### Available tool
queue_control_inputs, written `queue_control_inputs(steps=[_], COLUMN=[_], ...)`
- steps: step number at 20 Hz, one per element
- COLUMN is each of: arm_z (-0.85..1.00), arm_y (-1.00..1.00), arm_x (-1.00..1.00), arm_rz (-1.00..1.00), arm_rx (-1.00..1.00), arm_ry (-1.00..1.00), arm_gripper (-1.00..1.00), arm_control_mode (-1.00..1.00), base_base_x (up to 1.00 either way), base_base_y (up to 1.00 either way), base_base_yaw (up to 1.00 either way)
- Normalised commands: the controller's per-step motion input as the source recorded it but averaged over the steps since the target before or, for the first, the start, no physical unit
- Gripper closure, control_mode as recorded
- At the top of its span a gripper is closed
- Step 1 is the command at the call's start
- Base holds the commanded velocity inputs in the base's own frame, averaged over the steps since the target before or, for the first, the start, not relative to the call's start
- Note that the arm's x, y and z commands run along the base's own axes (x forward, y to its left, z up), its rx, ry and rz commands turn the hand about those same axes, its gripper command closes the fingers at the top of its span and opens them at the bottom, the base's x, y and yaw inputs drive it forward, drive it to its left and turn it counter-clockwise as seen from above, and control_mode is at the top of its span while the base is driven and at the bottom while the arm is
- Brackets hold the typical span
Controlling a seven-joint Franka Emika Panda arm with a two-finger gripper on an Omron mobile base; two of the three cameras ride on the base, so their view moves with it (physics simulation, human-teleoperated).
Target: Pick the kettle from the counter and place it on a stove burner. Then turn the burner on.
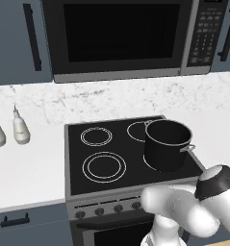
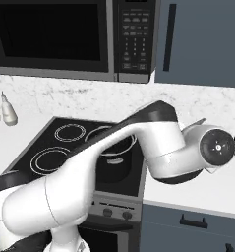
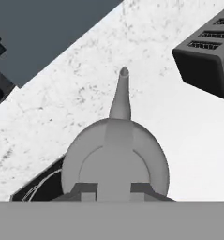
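I have the kettle (image 3: 115,154) gripped in my hand (image 3: 113,190) above the tabletop (image 3: 179,136) (lifted, I judge) — burner (image 1: 104,166) placement and switching on remain.

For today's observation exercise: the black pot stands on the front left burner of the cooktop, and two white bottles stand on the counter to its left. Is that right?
Not quite. In the left base view the black pot stands at the cooktop's right side, while the front left burner is bare. The two white bottles do stand on the counter to the left.
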Motion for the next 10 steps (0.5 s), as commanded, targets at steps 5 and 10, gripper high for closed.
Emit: queue_control_inputs(steps=[5,10], arm_z=[0.73,0.44], arm_y=[0.99,1.0], arm_x=[-0.51,-0.35], arm_rz=[0.02,0.06], arm_rx=[0.0,0.0], arm_ry=[-0.24,-0.27], arm_gripper=[1.0,1.0], arm_control_mode=[-1.0,-1.0], base_base_x=[0.0,0.0], base_base_y=[0.0,0.0], base_base_yaw=[0.0,0.0])
